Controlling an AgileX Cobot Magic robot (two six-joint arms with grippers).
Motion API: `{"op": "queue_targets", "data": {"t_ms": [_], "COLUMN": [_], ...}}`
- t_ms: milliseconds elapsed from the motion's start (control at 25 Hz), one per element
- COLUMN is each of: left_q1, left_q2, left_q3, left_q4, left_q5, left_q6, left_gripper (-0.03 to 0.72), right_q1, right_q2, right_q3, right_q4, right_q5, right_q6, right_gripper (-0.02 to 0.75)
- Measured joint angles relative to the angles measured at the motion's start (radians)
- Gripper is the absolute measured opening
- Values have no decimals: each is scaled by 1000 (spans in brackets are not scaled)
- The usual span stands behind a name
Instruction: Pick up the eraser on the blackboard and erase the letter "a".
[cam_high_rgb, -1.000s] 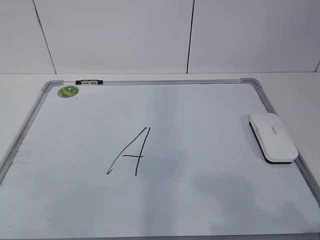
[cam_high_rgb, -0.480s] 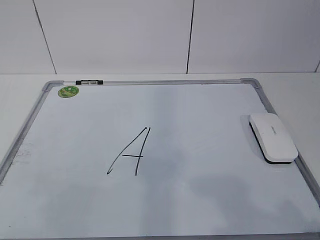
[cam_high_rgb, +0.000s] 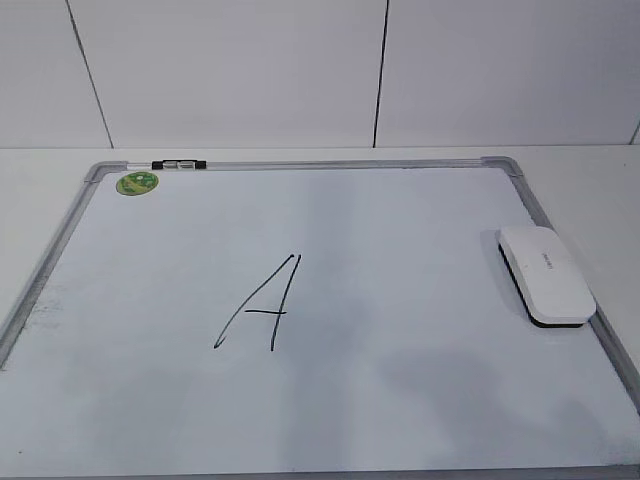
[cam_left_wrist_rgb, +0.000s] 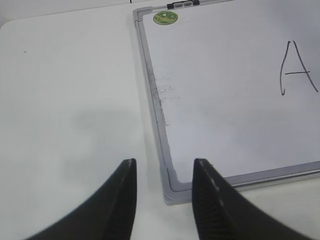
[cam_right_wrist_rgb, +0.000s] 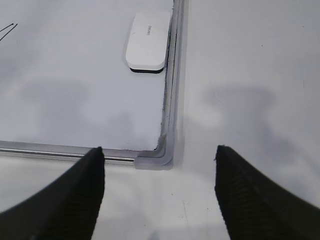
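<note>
The blackboard is a white board in a grey frame, lying flat on the table. The white eraser lies on it against the right frame; it also shows in the right wrist view. A large capital "A" is drawn at the board's middle. No small letter "a" shows in any view. My left gripper is open and empty above the board's near left corner. My right gripper is open and empty above the near right corner, well short of the eraser. Neither gripper shows in the exterior view.
A round green sticker and a small black marker clip sit at the board's far left corner. The white table extends left and right of the board. A white panelled wall stands behind.
</note>
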Motion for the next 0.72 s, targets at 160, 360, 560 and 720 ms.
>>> {"op": "queue_targets", "data": {"t_ms": [160, 360, 560, 720], "left_q1": [0, 0, 0, 0], "left_q2": [0, 0, 0, 0], "left_q3": [0, 0, 0, 0], "left_q4": [0, 0, 0, 0], "left_q5": [0, 0, 0, 0], "left_q6": [-21, -29, -29, -29], "left_gripper": [277, 276, 266, 253], "right_q1": [0, 0, 0, 0], "right_q2": [0, 0, 0, 0], "right_q3": [0, 0, 0, 0], "right_q4": [0, 0, 0, 0], "right_q5": [0, -1, -1, -1], "right_q6": [0, 0, 0, 0], "right_gripper": [523, 522, 522, 522]}}
